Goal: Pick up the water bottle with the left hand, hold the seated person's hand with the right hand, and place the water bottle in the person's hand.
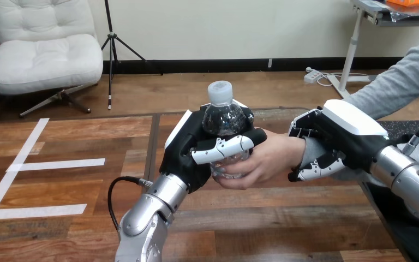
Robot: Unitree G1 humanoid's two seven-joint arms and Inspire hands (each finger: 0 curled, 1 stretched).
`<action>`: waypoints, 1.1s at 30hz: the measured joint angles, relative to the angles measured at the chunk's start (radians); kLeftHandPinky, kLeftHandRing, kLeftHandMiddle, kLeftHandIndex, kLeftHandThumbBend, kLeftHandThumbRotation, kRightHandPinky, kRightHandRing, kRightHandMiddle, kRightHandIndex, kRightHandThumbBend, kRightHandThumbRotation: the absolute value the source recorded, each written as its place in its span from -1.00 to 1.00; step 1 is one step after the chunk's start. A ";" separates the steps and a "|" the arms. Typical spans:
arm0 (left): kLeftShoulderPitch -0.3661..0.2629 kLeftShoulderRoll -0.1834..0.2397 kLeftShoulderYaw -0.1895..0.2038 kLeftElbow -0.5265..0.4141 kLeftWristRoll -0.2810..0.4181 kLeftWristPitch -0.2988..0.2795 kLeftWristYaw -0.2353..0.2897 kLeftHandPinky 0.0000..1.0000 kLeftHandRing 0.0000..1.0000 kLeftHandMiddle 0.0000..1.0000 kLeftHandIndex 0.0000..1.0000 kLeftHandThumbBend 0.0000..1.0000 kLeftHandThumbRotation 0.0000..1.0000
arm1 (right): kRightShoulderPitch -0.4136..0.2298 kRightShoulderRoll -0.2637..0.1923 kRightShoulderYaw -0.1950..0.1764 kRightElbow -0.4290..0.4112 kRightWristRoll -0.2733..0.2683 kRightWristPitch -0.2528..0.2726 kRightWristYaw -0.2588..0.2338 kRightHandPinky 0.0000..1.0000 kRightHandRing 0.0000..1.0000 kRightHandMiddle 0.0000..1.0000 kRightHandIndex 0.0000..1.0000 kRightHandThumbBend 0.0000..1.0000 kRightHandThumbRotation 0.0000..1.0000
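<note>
A clear water bottle (223, 115) with a pale cap stands upright above the middle of the table. My left hand (196, 147) is shut on it, thumb and fingers wrapped round its body. The person's hand (262, 161) reaches in from the right and its fingers close round the bottle's lower part, touching my left thumb. My right hand (333, 142) sits at the person's wrist with its fingers curled round it from above and below.
The wooden table (283, 218) runs under both arms, with its right edge near my right forearm. The person's grey sleeve (398, 87) comes in from the upper right.
</note>
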 measured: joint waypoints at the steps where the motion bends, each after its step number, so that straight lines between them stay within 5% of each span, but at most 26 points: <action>1: 0.001 0.000 0.000 0.000 0.000 0.000 0.000 -0.47 -0.36 -0.27 -0.21 0.33 -1.00 | 0.000 0.000 0.000 0.000 0.000 0.000 0.000 -0.25 -0.20 -0.11 -0.09 0.57 -1.00; 33: 0.003 -0.004 -0.005 0.000 0.002 -0.007 0.001 -0.43 -0.32 -0.24 -0.20 0.34 -1.00 | 0.000 0.000 0.000 0.000 0.000 0.000 0.000 -0.25 -0.20 -0.11 -0.09 0.57 -1.00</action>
